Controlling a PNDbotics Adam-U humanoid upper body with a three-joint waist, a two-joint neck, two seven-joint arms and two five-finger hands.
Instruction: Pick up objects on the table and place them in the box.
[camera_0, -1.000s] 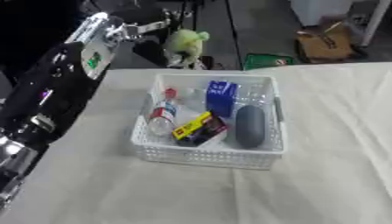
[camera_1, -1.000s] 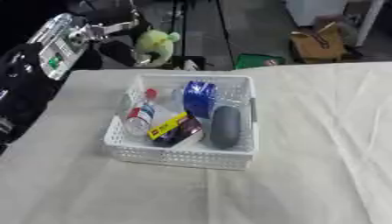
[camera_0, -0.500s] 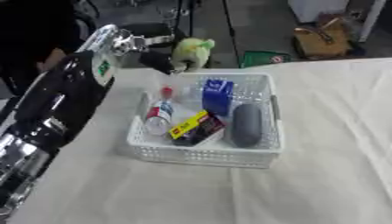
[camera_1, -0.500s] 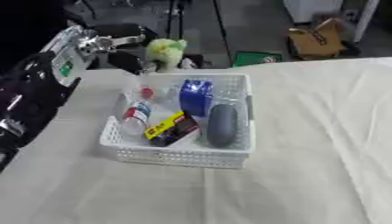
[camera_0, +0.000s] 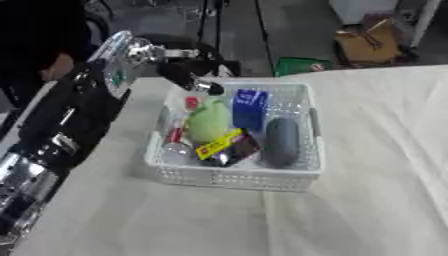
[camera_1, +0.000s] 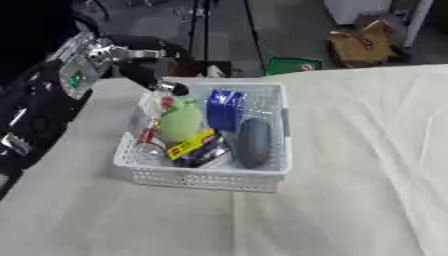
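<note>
Release looked the step in hand: the left hand (camera_0: 194, 76), fingers seemingly slack, hung at the basket's (camera_0: 236, 176) eleven o'clock corner above the green toy (camera_0: 207, 121) lying inside, so lifting straight clear seemed wisest.

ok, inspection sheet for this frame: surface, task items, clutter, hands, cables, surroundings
Surface: table under a cream cloth, creased on the right side.
Job's things: white mesh basket holds a pale green soft toy, a clear bottle with a blue label lying on its side, a dark grey oblong item, a yellow and black packet and a clear bottle with a red label.
Clutter: nothing seen on the cloth outside the basket.
Hands: left hand over the basket's far left corner, just above the soft toy; finger pose unclear. Right hand not in view.
Cables: nothing seen.
Surroundings: cardboard box and green crate on the floor beyond the table.
</note>
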